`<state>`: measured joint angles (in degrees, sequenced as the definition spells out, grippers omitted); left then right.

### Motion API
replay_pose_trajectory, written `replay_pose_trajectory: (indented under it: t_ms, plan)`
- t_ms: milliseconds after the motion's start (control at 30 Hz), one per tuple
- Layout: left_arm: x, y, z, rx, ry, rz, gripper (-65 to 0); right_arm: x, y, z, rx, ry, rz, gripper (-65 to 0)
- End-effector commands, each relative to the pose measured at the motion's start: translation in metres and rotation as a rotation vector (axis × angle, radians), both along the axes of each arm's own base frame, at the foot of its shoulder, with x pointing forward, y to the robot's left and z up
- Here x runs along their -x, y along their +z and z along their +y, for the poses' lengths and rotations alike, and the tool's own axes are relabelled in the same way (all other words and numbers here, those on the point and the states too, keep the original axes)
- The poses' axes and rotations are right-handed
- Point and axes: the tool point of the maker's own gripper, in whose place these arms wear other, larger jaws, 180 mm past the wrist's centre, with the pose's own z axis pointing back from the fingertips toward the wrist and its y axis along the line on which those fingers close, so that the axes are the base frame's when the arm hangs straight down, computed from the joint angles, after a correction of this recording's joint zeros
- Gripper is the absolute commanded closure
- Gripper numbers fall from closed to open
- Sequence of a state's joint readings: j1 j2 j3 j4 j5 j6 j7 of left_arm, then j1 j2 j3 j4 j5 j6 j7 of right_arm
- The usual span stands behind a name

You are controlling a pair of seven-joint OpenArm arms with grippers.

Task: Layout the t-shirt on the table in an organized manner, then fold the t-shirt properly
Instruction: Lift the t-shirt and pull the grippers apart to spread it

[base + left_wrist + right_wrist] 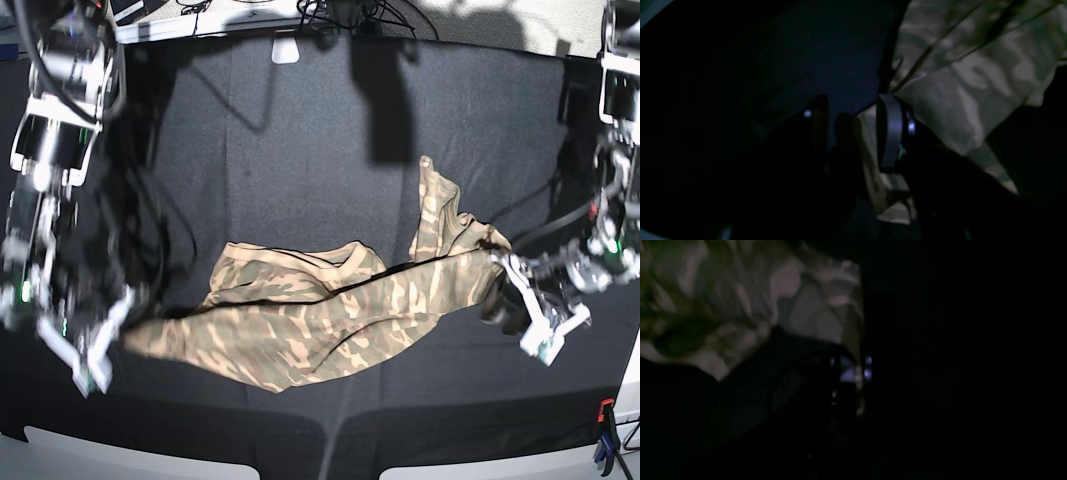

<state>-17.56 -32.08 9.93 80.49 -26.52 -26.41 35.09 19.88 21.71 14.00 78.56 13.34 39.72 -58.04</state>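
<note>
The shirt (320, 310) is lying stretched across the middle of the black surface (300, 150), running between the two claws in the base view. It is bunched and twisted, not flat. The camouflage cloth is forming a long band from the lower left toward the right, with a rumpled flap rising toward the upper right.

Left claw (515, 285), on the right side of the base view: it is sitting at the right end of the shirt, touching the cloth. In the left wrist view this claw (853, 133) is showing its jaws standing apart, with a fold of the shirt (957, 83) lying between them and against the right finger (888, 133). The left finger (818, 116) is dark and hard to make out. The cloth is spreading up and to the right of the claw, and thin creases are radiating from the spot near the finger. Whether the jaws are pinching the cloth or only resting around it, I cannot tell.

Right claw (100, 345), on the left side of the base view: it is sitting at the left tip of the shirt, high over the surface. The right wrist view is very dark. There the claw (853, 373) is looking closed, with an edge of the shirt (740, 300) running down into the closed jaws and the rest of the cloth bunching up and to the left.

A red and blue clamp (604, 440) is showing at the lower right corner.
</note>
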Motion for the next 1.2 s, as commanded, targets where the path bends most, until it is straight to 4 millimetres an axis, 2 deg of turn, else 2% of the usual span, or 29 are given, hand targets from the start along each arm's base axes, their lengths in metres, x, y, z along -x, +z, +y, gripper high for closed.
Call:
replay_pose_trajectory:
  t_ms: [0, 167, 333, 500, 600, 733, 833, 1000, 1167]
  plan:
    - [-0.014, 0.026, 0.001, 0.008, 0.001, -0.060, -22.0, -0.004, 0.014, -0.003, 0.003, 0.007, -0.050, 0.0]
    - [-0.022, 0.035, -0.017, 0.035, -0.013, -0.067, -22.0, 0.035, -0.019, 0.004, 0.018, 0.035, 0.004, 0.0]
    - [-0.021, 0.030, -0.050, 0.098, -0.042, -0.049, -22.0, 0.087, -0.055, 0.006, 0.063, 0.057, 0.106, 0.0]
    - [-0.020, 0.031, -0.069, 0.141, -0.059, -0.049, -22.0, 0.144, -0.093, -0.017, 0.200, 0.054, 0.255, 0.0]
    - [-0.020, 0.031, -0.070, 0.142, -0.059, -0.049, -22.0, 0.164, -0.103, -0.029, 0.231, 0.042, 0.295, 0.0]
    - [-0.020, 0.030, -0.068, 0.137, -0.057, -0.048, -22.0, 0.169, -0.096, -0.064, 0.282, -0.125, 0.282, 0.0]
    - [-0.019, 0.028, -0.068, 0.128, -0.061, -0.037, -22.0, 0.168, -0.086, -0.082, 0.282, -0.191, 0.257, 0.0]
    - [0.000, 0.002, -0.074, -0.006, -0.171, 0.042, -22.0, 0.165, -0.079, -0.086, 0.206, -0.239, 0.217, 0.0]
    - [0.022, -0.036, -0.073, -0.258, -0.293, 0.106, -22.0, 0.163, -0.078, -0.082, 0.183, -0.234, 0.203, 0.0]
